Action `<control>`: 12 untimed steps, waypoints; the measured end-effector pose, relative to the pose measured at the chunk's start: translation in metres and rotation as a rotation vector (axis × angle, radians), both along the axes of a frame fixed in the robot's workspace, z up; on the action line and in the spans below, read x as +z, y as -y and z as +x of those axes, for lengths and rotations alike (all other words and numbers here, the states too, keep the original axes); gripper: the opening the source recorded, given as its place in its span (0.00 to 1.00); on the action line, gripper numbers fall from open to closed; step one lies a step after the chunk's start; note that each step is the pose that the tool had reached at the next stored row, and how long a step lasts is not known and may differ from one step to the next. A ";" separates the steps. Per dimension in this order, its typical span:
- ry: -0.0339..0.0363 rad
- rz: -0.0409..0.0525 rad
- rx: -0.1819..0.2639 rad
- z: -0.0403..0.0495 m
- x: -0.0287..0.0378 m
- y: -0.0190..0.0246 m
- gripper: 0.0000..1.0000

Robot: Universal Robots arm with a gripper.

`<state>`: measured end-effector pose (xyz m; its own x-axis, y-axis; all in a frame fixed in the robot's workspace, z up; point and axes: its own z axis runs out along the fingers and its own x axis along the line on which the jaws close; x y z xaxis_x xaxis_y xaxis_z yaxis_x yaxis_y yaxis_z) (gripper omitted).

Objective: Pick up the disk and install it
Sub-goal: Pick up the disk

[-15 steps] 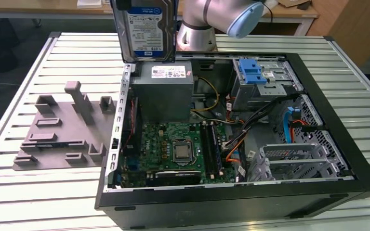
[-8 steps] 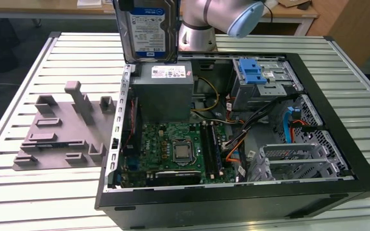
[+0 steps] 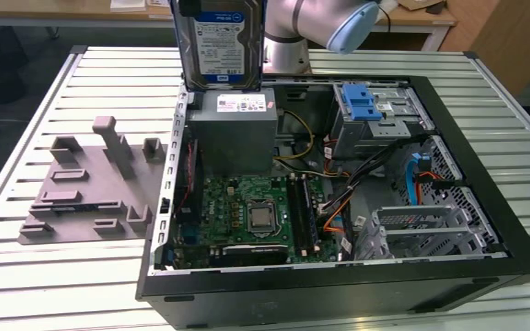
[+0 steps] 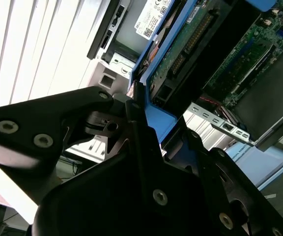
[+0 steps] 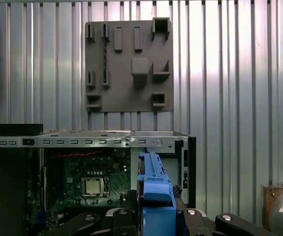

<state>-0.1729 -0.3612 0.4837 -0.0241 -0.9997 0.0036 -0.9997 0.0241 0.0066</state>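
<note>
The disk (image 3: 219, 43), a silver drive with a white-and-blue label in a blue bracket, hangs upright above the open computer case (image 3: 486, 207), over the grey power-supply box (image 3: 232, 131). In the second wrist view my gripper (image 4: 142, 110) is shut on the disk (image 4: 181, 51), whose green circuit side and blue bracket edge show between the black fingers (image 4: 131, 137). In the first wrist view the blue bracket edge of the disk (image 5: 155, 184) stands up between the fingers (image 5: 195, 216), with my gripper (image 5: 156, 216) closed around it. The arm (image 3: 325, 21) reaches in from the back.
Inside the case are a grey drive cage with a blue latch (image 3: 371, 110), the motherboard (image 3: 246, 214) and loose cables (image 3: 339, 200). A grey fixture plate (image 3: 90, 186) with raised blocks lies on the slatted table (image 3: 44, 276) at the exterior view's left.
</note>
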 end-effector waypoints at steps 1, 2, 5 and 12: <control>0.0000 0.0000 0.000 0.0011 0.0000 0.0001 0.36; -0.0001 -0.0001 0.000 0.0022 0.0000 0.0002 0.36; -0.0001 0.0000 0.000 0.0049 0.0000 0.0004 0.36; -0.0001 0.0000 0.000 0.0101 0.0000 0.0005 0.36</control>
